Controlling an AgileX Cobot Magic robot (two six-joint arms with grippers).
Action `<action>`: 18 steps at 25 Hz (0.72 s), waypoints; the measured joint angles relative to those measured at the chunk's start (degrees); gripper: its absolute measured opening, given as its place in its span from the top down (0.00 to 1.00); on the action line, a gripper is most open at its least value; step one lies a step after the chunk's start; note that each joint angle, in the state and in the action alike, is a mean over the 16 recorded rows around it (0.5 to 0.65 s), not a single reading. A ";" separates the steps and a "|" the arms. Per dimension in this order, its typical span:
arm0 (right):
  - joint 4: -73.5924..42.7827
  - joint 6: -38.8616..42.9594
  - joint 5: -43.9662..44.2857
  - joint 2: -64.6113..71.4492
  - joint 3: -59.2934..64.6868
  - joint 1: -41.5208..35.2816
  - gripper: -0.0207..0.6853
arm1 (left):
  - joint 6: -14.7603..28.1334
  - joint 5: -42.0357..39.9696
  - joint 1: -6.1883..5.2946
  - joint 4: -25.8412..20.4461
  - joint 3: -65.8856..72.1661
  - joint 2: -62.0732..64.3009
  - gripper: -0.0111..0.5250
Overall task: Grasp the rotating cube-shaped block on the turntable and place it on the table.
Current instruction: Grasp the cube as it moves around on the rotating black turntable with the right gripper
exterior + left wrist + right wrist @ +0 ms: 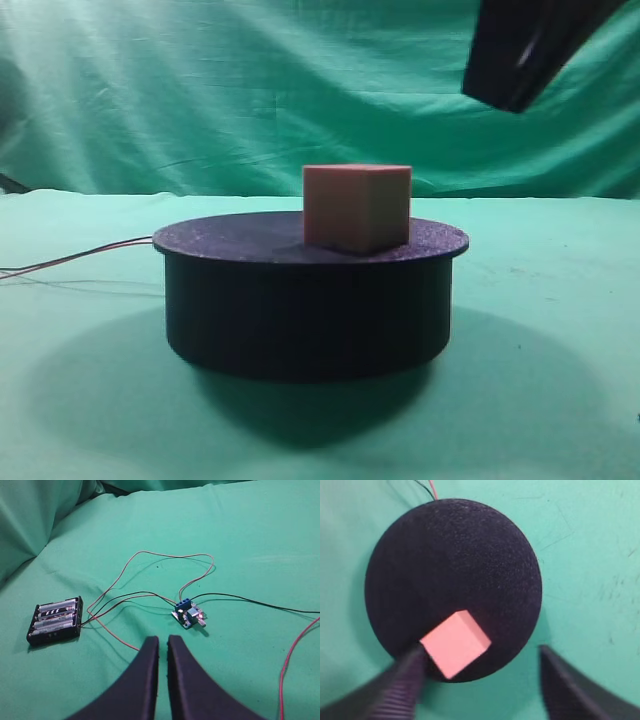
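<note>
On the broad green cloth-covered table [560, 330], a wide, low, round black turntable [305, 320] with a flat speckled top, thin red wires [80, 256] trailing from its left side. On that top, right of centre, a small salmon-pink matte cube-shaped block [357, 207], resting flat, one vertical edge turned toward the exterior camera, close to the front rim there. From above in the right wrist view, the same block [455, 643] near the close edge of the disc [455, 565], rotated so its corners point outward. Right gripper [480, 685] spread wide above the scene, dark ribbed fingers [402, 685] at the lower left and lower right of that view; left finger overlapping the near-left corner of the block in the picture, contact impossible to tell; right finger over bare cloth beyond the rim. In the exterior view, only a dark blurred part of an arm [525, 50] at the upper right, well above the block. Away from the turntable, in the left wrist view, left gripper [163, 642] with black fingers almost pressed together, a thin slit between them, nothing held, over green cloth. Beyond it, a black battery holder with cells [55, 620] at the left, a small circuit board with a blue terminal [188, 614] near the middle, red and black wires [150, 562] looping between them.
</note>
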 joint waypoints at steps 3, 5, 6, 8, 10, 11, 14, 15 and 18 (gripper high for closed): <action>0.15 1.70 -0.50 1.80 -0.79 0.04 0.27 | 0.00 0.00 0.00 0.00 0.00 0.00 0.98; 0.02 2.51 -1.10 2.99 -1.02 0.05 0.21 | 0.00 0.00 0.00 0.00 0.00 0.00 0.98; -0.13 2.81 -1.47 3.64 -1.09 0.05 0.19 | 0.00 0.00 0.00 0.00 0.00 0.00 0.98; -0.57 3.17 -2.27 4.98 -1.19 0.06 0.19 | 0.00 0.00 0.00 0.00 0.00 0.00 0.98; -1.40 3.32 -3.09 6.33 -1.29 0.06 0.24 | 0.00 0.00 0.00 0.00 0.00 0.00 0.98; -1.95 3.38 -3.50 6.98 -1.39 0.07 0.27 | 0.00 0.00 0.00 0.00 0.00 0.00 0.98; -4.02 3.72 -4.56 8.53 -1.96 0.09 0.38 | 0.00 0.00 0.00 0.00 0.00 0.00 0.98; -4.86 3.98 -4.79 8.80 -2.24 0.09 0.42 | 0.00 0.00 0.00 0.00 0.00 0.00 0.98; -7.57 5.11 -5.02 8.85 -3.09 0.11 0.52 | 0.00 0.00 0.00 0.00 0.00 0.00 0.98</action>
